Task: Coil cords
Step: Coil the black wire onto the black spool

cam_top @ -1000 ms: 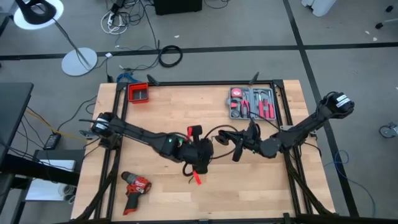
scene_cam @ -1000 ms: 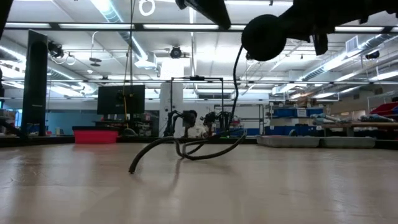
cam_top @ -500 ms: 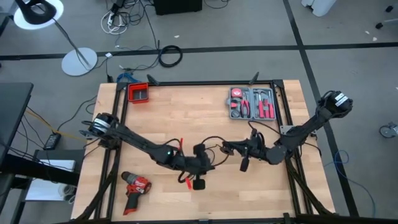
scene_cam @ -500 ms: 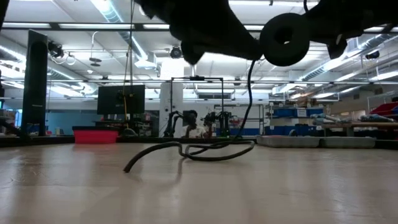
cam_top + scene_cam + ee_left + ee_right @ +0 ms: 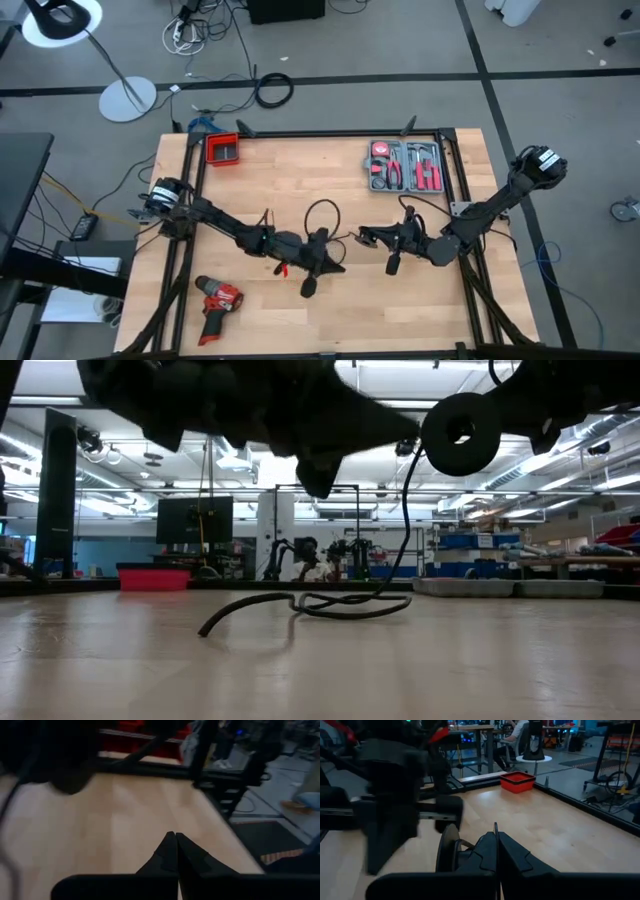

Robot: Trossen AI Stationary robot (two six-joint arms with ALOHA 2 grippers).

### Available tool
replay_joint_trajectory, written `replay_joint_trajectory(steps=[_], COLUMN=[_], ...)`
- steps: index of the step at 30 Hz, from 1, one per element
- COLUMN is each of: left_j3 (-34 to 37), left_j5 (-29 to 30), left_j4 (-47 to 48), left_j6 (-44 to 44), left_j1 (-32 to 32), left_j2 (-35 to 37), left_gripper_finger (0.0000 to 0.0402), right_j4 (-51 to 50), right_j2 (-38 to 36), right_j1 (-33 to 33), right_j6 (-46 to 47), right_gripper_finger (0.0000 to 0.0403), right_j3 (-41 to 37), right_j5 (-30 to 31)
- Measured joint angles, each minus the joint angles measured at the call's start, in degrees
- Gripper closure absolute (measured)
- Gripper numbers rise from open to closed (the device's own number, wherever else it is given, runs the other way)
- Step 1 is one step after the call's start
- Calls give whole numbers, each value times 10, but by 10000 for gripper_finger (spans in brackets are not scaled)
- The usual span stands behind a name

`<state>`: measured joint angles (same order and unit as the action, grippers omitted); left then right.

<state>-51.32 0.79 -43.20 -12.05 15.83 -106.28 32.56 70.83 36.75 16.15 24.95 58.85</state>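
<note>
Your 2 grippers hang clenched above mid-table: left gripper (image 5: 333, 266) empty, right gripper (image 5: 364, 237) pinching the cord (image 5: 322, 213) (its loop lies well beyond the red drill (image 5: 216, 299)).

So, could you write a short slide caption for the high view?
Both grippers, left and right, shut above the wooden table, with the thin black cord looped between them.
</note>
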Motion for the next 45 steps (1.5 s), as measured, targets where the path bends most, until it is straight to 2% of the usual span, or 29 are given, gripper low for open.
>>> replay_joint_trajectory(steps=[3,8,13,18,20,23,27,31,45], left_j3=[-3,-28,-50,-73,-83,-91,-97,-99,-100], left_j5=[12,31,88,98,101,109,114,116,122], left_j4=[43,129,239,300,321,344,354,353,344], left_j6=[4,62,92,121,122,121,120,120,133], left_j1=[-22,-48,-54,-53,-53,-54,-54,-53,-54], left_j2=[11,58,113,121,121,121,120,120,120], left_gripper_finger=[401,401,401,400,392,359,303,273,271], right_j4=[7,4,6,34,36,38,44,52,47], right_j2=[0,0,0,0,0,0,0,0,0], right_j1=[-5,-27,-47,-85,-101,-117,-132,-142,-160], right_j6=[-19,-23,-42,-70,-70,-71,-74,-83,-122], right_gripper_finger=[403,403,403,403,403,403,403,403,403], right_j3=[0,0,0,0,0,0,0,0,31], right_j5=[-13,-65,-84,-162,-183,-198,-216,-232,-262])
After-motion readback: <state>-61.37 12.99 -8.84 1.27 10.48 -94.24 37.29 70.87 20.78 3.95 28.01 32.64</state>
